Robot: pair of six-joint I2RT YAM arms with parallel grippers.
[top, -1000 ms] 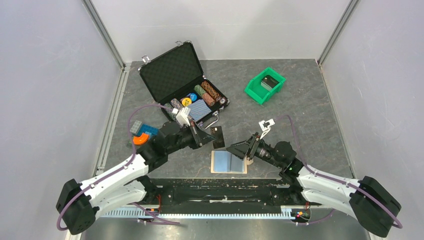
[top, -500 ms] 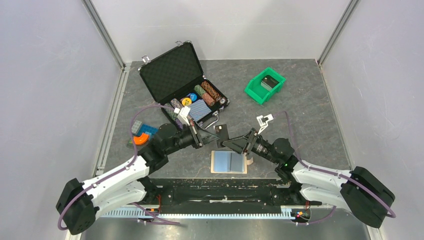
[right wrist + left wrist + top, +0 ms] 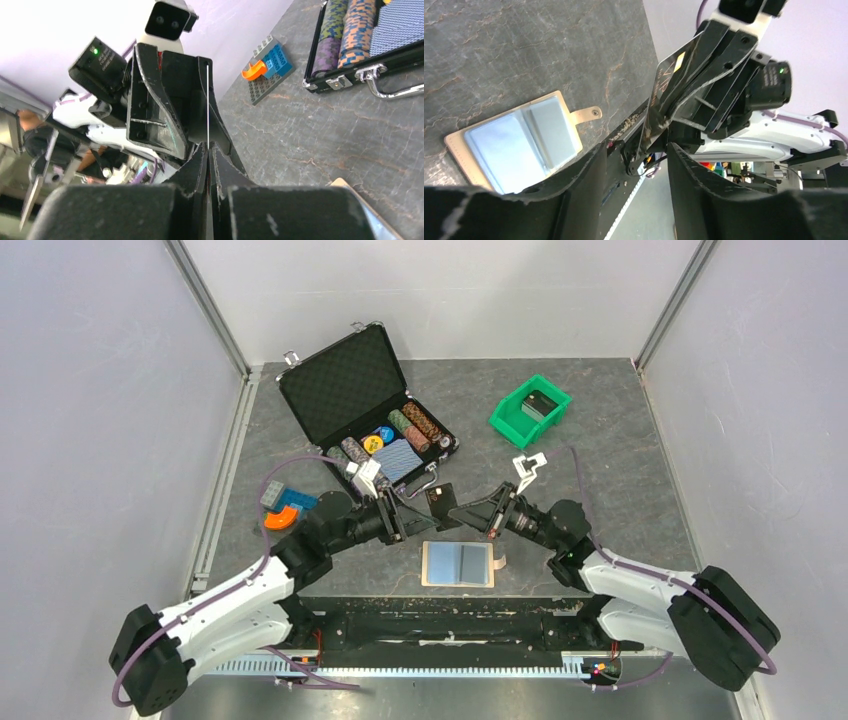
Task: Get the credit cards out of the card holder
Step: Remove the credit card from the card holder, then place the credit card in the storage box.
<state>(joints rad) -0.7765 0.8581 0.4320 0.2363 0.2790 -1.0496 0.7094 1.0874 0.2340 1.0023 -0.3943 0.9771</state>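
**Holding a dark credit card in the air beyond the card holder**

Your right gripper (image 3: 462, 512) is clenched on one end of a dark credit card (image 3: 437, 502), which hangs clear of the bench (image 3: 620, 460) just past the far edge of the card holder (image 3: 458, 564). In the right wrist view the card (image 3: 207, 100) shows edge-on, pinched between the closed fingers. Your left gripper (image 3: 410, 512) meets it from the other side, released. Its fingers stand apart around the card's free end (image 3: 669, 85), and you cannot tell whether either pad touches it. The card holder lies spread open and flat, pale blue-grey faces up, with its tab toward the right arm. Well beyond the card holder sit an open black case (image 3: 345, 380) and a green bin (image 3: 528, 412).
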